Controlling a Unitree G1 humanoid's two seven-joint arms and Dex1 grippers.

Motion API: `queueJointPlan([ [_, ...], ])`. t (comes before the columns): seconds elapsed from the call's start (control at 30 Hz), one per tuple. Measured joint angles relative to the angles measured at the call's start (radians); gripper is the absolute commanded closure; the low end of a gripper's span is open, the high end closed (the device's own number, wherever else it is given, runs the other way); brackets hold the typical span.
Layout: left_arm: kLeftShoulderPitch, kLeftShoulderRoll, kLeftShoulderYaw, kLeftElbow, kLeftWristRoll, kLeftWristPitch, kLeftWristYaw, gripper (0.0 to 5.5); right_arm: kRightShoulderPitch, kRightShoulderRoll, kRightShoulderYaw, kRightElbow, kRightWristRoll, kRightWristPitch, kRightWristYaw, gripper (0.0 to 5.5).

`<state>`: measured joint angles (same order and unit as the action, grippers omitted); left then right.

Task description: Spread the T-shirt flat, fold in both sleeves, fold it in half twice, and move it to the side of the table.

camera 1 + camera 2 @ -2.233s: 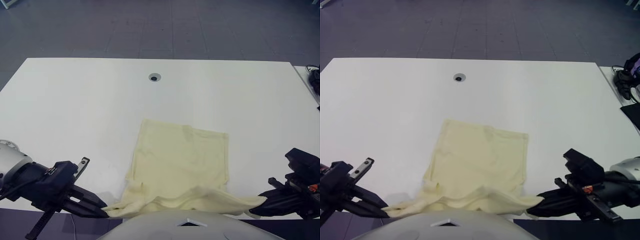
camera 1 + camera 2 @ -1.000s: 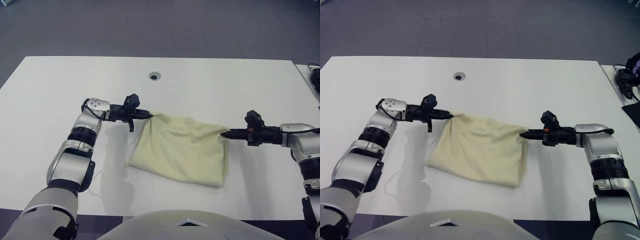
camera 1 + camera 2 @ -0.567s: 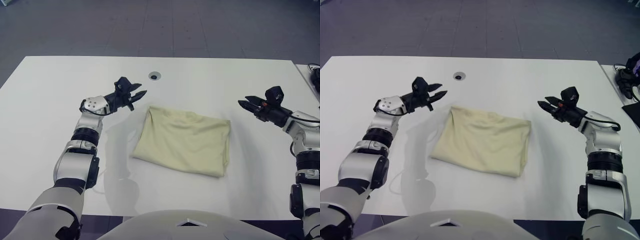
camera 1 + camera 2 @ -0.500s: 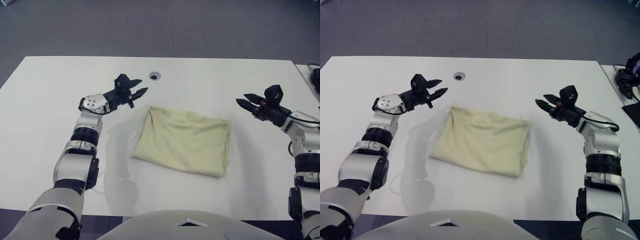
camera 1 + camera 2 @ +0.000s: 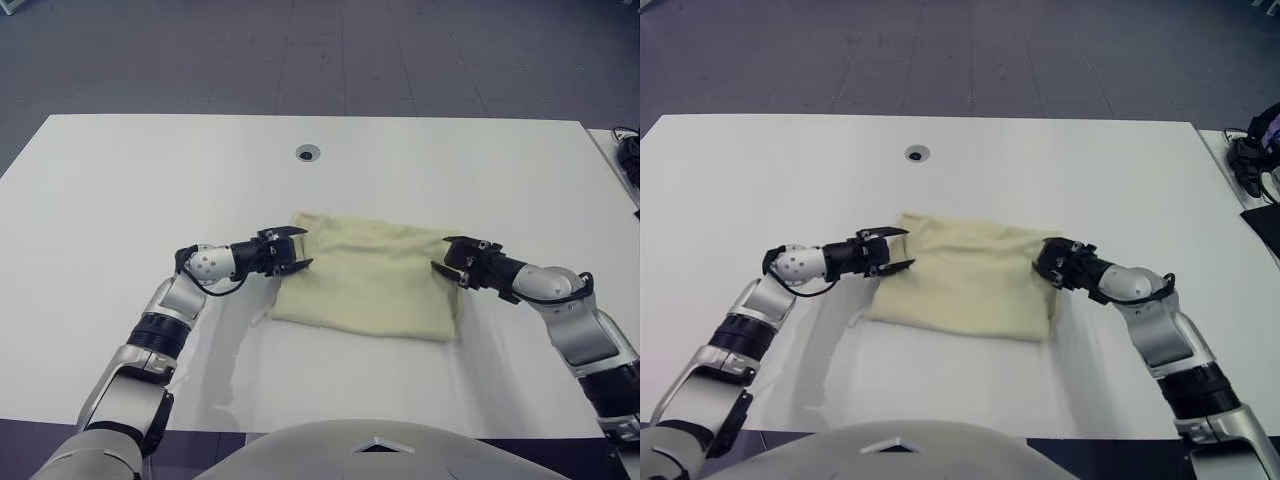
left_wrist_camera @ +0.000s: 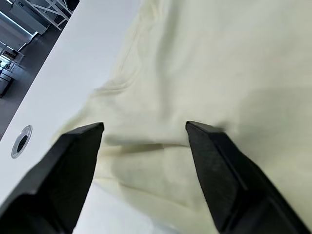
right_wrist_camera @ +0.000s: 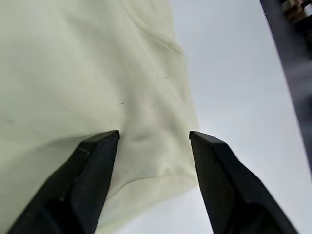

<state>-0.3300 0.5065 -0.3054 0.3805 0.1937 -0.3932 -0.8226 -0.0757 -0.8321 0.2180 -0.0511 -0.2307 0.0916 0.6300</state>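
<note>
**Pinch both side edges evenly**

The T-shirt (image 5: 370, 285) lies folded mid desk (image 5: 120, 180). Our left fingers (image 6: 73, 163) gape empty at its 9 o'clock edge, right fingers (image 7: 92, 170) at 3 o'clock. We should catch every layer before lifting.

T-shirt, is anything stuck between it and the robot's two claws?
Nothing visible is. The left gripper and the right gripper are open, right at opposite edges of the T-shirt, with cloth showing between their fingers.

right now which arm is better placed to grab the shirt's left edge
Left: left fingers are open at that edge of the T-shirt; right fingers sit at the opposite edge.
</note>
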Motion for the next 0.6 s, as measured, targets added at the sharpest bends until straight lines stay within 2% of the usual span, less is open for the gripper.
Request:
queueJointPlan([
  [0.1, 0.002, 0.023, -0.011, -0.015, 0.008, -0.007, 0.026, 1.41, 0.011, -0.039, 0.013, -0.008, -0.020, -0.105, 0.030, 1.78],
  [0.2, -0.064, 0.023, -0.044, 0.053, 0.038, -0.059, 0.044, 0.92, 0.079, -0.080, 0.010, -0.129, 0.003, -0.121, 0.095, 1.32],
  [0.37, -0.303, 0.018, -0.141, 0.320, 0.163, -0.234, 0.110, 0.15, 0.138, -0.087, 0.030, -0.347, 0.064, 0.021, 0.201, 0.60],
  [0.47, -0.483, 0.013, -0.243, 0.515, 0.319, -0.354, 0.226, 0.10, 0.142, -0.048, 0.069, -0.461, 0.102, 0.159, 0.248, 0.15],
  [0.6, -0.654, 0.007, -0.359, 0.726, 0.538, -0.412, 0.484, 0.10, 0.135, -0.028, 0.034, -0.576, 0.205, 0.341, 0.286, 0.12],
])
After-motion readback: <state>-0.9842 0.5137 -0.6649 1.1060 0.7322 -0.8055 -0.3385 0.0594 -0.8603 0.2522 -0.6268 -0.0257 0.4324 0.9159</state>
